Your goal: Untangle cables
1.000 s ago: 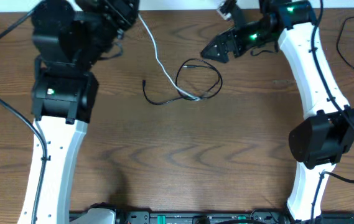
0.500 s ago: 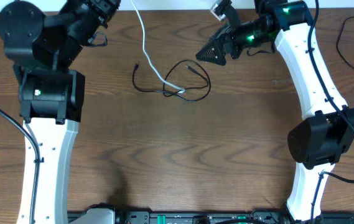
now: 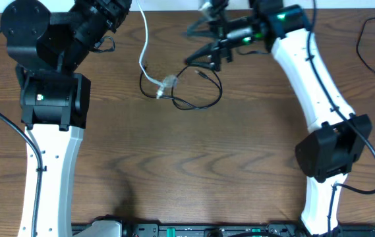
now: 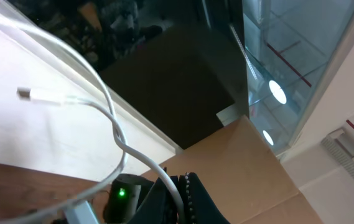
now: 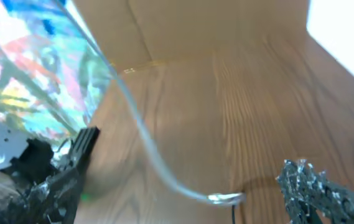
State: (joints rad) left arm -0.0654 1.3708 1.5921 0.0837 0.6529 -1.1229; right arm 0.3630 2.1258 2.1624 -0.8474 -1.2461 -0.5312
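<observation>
The white cable [image 3: 141,46] hangs from my left gripper [image 3: 132,6] at the table's far edge and runs down to a silvery plug [image 3: 167,83]. There it meets the black cable [image 3: 217,95], which lies in a loose loop on the wooden table. In the left wrist view the white cable [image 4: 105,102] passes between the shut jaws [image 4: 180,186], with its free plug [image 4: 25,93] hanging beyond. My right gripper [image 3: 197,46] is open just above and right of the plug. In the right wrist view the white cable [image 5: 140,134] and its plug [image 5: 225,198] lie between the spread fingers [image 5: 186,196].
Another thin black wire [image 3: 370,39] lies coiled at the table's far right. The left arm's base [image 3: 138,230] stands at the left and the right arm's elbow [image 3: 332,148] at the right. The table's far edge is close behind both grippers.
My right gripper has moved left toward the tangle and its fingers are still spread. My left gripper has drawn the white cable, and the tangle has slid left across the table.
</observation>
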